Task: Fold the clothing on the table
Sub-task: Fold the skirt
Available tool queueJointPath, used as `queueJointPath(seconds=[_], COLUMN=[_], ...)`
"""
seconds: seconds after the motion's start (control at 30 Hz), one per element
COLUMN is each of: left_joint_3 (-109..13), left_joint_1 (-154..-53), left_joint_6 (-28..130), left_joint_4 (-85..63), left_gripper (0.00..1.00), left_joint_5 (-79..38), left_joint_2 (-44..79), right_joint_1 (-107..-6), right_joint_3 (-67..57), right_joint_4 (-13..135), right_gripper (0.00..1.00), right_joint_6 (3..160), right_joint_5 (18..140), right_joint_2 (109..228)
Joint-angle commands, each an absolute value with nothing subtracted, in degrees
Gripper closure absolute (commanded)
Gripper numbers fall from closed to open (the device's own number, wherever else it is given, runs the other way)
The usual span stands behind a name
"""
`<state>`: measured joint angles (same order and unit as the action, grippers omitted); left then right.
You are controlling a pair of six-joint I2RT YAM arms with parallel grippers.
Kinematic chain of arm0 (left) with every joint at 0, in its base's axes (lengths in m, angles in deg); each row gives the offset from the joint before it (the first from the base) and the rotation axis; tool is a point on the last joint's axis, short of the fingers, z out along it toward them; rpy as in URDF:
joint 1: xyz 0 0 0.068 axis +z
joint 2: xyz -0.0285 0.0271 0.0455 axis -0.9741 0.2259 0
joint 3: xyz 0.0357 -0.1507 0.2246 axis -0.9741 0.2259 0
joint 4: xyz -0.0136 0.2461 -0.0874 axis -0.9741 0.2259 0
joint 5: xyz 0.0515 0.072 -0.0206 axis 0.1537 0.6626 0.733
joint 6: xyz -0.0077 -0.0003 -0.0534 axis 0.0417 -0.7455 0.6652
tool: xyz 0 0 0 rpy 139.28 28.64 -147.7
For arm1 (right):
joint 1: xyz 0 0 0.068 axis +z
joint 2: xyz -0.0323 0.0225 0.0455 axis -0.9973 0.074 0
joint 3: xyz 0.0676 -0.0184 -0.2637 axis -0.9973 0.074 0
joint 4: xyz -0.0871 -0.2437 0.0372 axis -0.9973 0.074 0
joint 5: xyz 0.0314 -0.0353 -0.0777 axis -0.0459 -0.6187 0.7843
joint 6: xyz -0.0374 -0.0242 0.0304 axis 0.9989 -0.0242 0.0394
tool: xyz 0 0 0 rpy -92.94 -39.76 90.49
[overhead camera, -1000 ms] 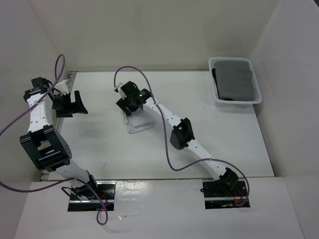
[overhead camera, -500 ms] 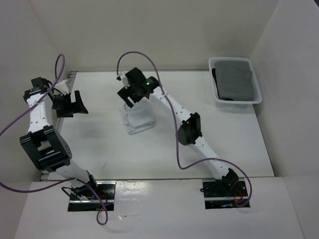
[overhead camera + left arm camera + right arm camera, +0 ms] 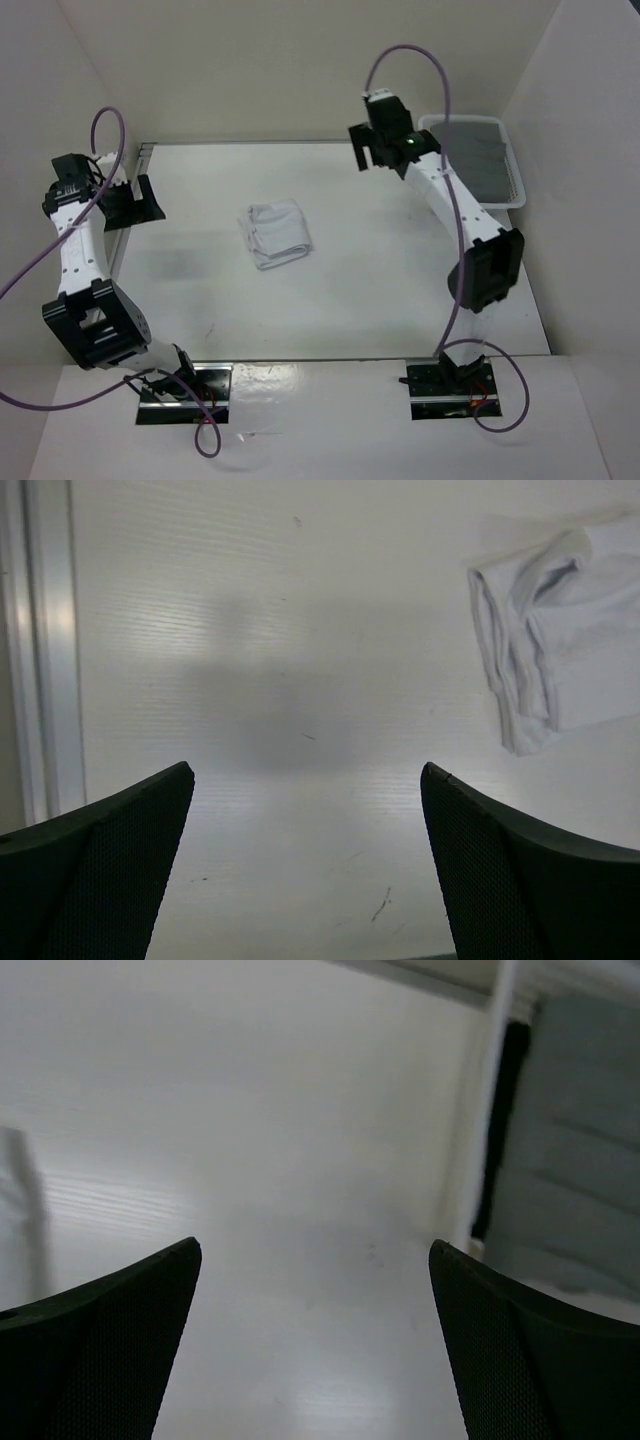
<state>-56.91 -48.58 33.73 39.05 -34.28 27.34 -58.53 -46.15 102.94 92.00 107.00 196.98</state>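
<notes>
The left gripper [image 3: 305,772] and right gripper [image 3: 315,1248] are wide open, holding nothing — best to lift both up, away from the folded clothing [image 3: 276,234].

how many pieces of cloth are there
2. A white clothing piece lies folded near the middle of the table. A dark grey cloth sits in the basket at the far right corner. More could be hidden beneath it.
</notes>
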Motion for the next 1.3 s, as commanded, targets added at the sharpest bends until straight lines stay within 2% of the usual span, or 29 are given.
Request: queueJointPath(seconds=[0.0, 0.1, 0.23, 0.43, 0.73, 1.27], left_joint_3=[-52.82, -50.0, -44.64, -40.32, -39.26, -38.74], left_joint_1=[-48.55, -48.55, -48.55, -48.55, -48.03, -48.03], left_joint_6=[37.16, 37.86, 38.57, 38.04, 38.04, 37.51], left_joint_4=[33.63, 32.31, 29.94, 28.17, 26.5, 25.97], left_gripper=[0.0, 0.0, 0.0, 0.0, 0.0, 0.0], left_joint_5=[-26.06, -21.65, -21.65, -23.4, -23.4, -24.99], left_joint_2=[23.61, 20.02, 16.32, 14.47, 15.17, 15.16], right_joint_1=[-65.94, -75.33, -85.63, -95.66, -99.37, -103.33], right_joint_3=[-29.51, -16.49, -2.53, 9.1, 13.34, 15.62], right_joint_4=[95.31, 94.78, 94.08, 89.86, 88.71, 88.71], right_gripper=[0.01, 0.01, 0.01, 0.01, 0.01, 0.01], right_joint_6=[87.7, 84.72, 84.01, 85.24, 87.52, 90.24], right_joint_5=[113.18, 109.31, 105.52, 98.85, 96.29, 90.06], right_joint_2=[185.84, 176.87, 167.29, 155.41, 148.82, 147.23])
